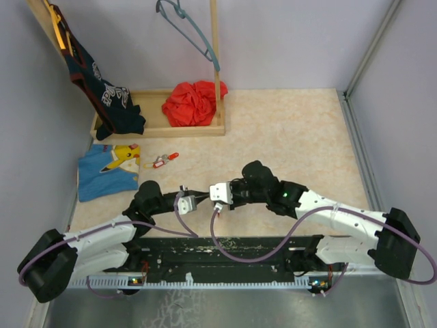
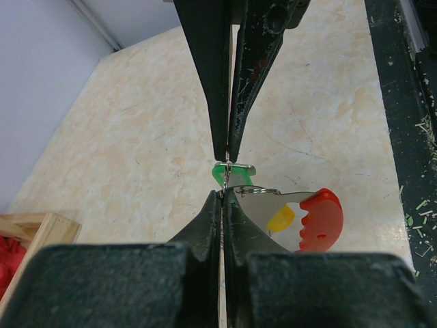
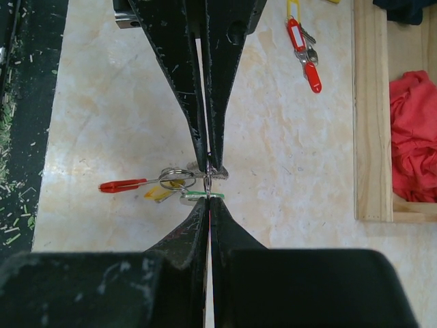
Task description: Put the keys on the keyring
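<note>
Left gripper [image 2: 222,199] clamped tight on red-and-yellow-tagged silver metal split keyring [image 3: 166,179], right gripper [image 3: 207,202] pinched shut on the same keyring [image 2: 220,172], tips meeting, midway along the bench [image 1: 293,137] near its front edge

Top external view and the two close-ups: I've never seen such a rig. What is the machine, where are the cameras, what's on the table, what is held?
Two white-and-black robot arms, left and right, are bolted at the table's near edge. One camera looks down on both; each close-up comes from a wrist camera, its own fingers rising from the bottom. On the beige table lie a blue cloth with a yellow cartoon print, a bunch of red and yellow key tags, and a wooden tray holding a red cloth. The left end effector is shut on a thin metal keyring carrying a red plastic tag and a yellow tag; the right end effector is shut on the same keyring.
</note>
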`<state>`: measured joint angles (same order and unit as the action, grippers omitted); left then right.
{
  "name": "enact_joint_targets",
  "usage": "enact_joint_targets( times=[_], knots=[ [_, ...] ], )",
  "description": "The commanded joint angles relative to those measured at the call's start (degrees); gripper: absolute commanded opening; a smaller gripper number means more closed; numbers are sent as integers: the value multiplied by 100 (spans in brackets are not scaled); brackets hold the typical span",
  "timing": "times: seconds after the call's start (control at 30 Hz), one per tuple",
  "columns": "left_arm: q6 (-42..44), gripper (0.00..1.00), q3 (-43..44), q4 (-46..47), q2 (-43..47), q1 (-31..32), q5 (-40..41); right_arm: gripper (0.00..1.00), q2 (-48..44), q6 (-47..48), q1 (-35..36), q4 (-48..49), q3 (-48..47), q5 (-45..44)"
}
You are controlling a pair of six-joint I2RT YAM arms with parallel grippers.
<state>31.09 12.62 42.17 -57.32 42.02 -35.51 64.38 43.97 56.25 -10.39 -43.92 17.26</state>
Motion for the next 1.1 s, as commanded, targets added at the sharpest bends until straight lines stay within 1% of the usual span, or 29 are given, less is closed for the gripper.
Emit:
enact_joint_targets(
  times=[0.0, 0.9, 1.07],
  knots=[
    [-17, 0, 280, -132, -24, 26, 26, 0, 39, 73, 126, 132, -361, 194],
    [-193, 0, 608, -622, -60, 26, 225, 0, 200, 220, 409, 38, -559, -287],
    [-569, 0, 651, -646, 9, 26, 537, 0, 151, 430, 499, 56, -484, -509]
  ],
)
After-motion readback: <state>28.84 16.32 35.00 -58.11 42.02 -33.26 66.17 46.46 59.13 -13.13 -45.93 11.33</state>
